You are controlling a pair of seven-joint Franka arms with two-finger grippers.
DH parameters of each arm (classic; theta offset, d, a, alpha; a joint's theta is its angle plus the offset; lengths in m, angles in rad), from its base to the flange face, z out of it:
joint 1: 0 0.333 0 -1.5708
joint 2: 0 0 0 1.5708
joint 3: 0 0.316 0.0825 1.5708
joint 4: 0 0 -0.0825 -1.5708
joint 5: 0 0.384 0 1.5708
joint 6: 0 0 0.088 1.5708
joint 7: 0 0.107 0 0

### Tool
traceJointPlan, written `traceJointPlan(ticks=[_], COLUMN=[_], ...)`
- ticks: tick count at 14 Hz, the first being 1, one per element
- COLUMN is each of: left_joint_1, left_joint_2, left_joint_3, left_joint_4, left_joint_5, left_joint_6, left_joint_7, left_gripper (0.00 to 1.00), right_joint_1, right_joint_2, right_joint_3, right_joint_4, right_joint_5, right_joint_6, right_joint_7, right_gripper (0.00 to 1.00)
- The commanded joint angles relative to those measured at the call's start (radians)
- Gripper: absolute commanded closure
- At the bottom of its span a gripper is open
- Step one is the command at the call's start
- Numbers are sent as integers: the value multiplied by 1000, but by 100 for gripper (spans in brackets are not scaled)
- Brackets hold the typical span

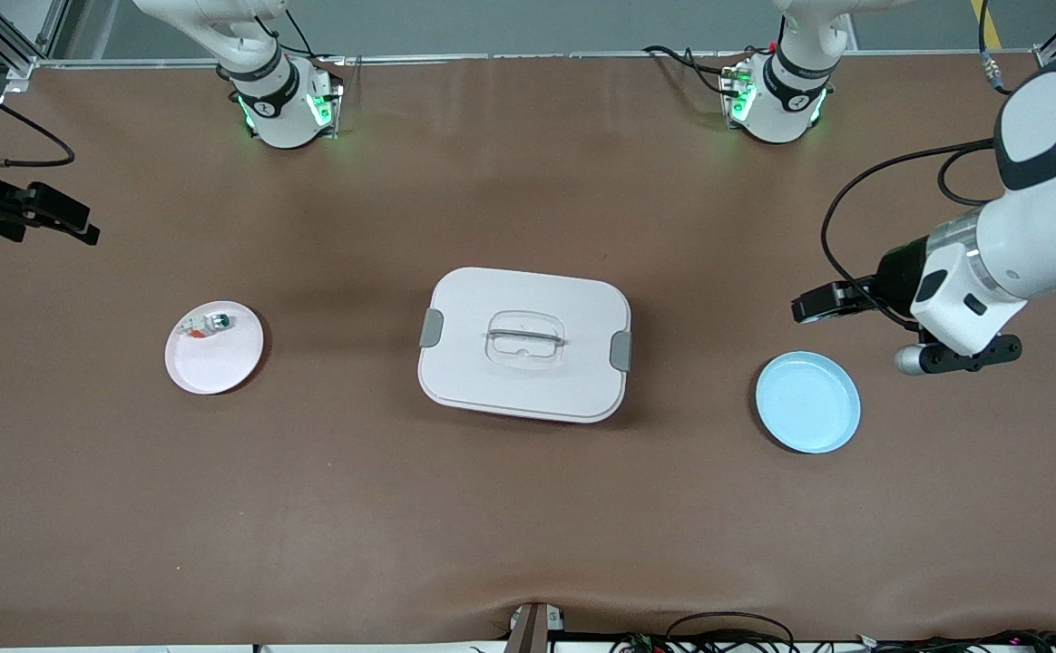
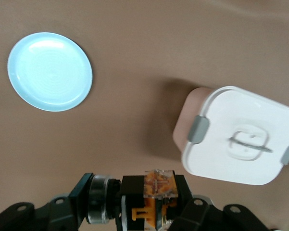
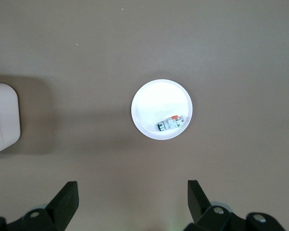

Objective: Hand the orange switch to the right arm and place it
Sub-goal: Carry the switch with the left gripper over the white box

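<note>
The orange switch (image 2: 157,188), a tiny black boxy part with an orange centre, is clamped in my left gripper (image 2: 156,204), which is shut on it. In the front view the left gripper (image 1: 805,307) hangs over bare table beside the empty light blue plate (image 1: 807,401). The switch itself is hard to make out there. My right gripper (image 1: 83,229) hovers open and empty at the right arm's end of the table, with nothing between its fingers (image 3: 67,198). The pink plate (image 3: 156,101) lies below it.
A white lidded box (image 1: 525,343) with grey clips and a handle sits mid-table, between the two plates. The pink plate (image 1: 215,363) holds a small whitish part (image 1: 206,325) with a green cap and orange-red tip. In the left wrist view, the blue plate (image 2: 50,71) and the box (image 2: 238,134) lie below.
</note>
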Motion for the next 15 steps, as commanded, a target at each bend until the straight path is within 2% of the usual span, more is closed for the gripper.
traceJointPlan(ticks=[1, 5, 8, 11, 12, 13, 15], left_joint_1=[4, -16, -81, -131, -148, -168, -202], left_joint_2=[0, 3, 12, 20, 22, 23, 34], left_joint_3=[-30, -90, -92, -93, -93, -93, -93], left_joint_4=[16, 15, 15, 15, 13, 13, 12], left_joint_5=[-13, -11, -13, -14, -13, -14, -11], left_joint_6=[7, 53, 102, 161, 193, 217, 282], left_joint_7=[-64, -221, -473, -625, -688, -763, -1011], left_gripper=[76, 76, 78, 78, 78, 78, 78], right_joint_1=[-16, -16, -24, -31, -30, -33, -42], right_joint_2=[35, 41, 80, 102, 149, 186, 191], right_joint_3=[12, 12, 12, 10, 10, 10, 10], right_joint_4=[41, 39, 42, 42, 42, 44, 44], right_joint_5=[16, 9, 4, 4, 3, 3, 4], right_joint_6=[-14, -14, -12, -14, -15, -29, -57], right_joint_7=[-11, -13, -11, -10, -8, -10, -11], right_gripper=[0, 0, 0, 0, 0, 0, 0])
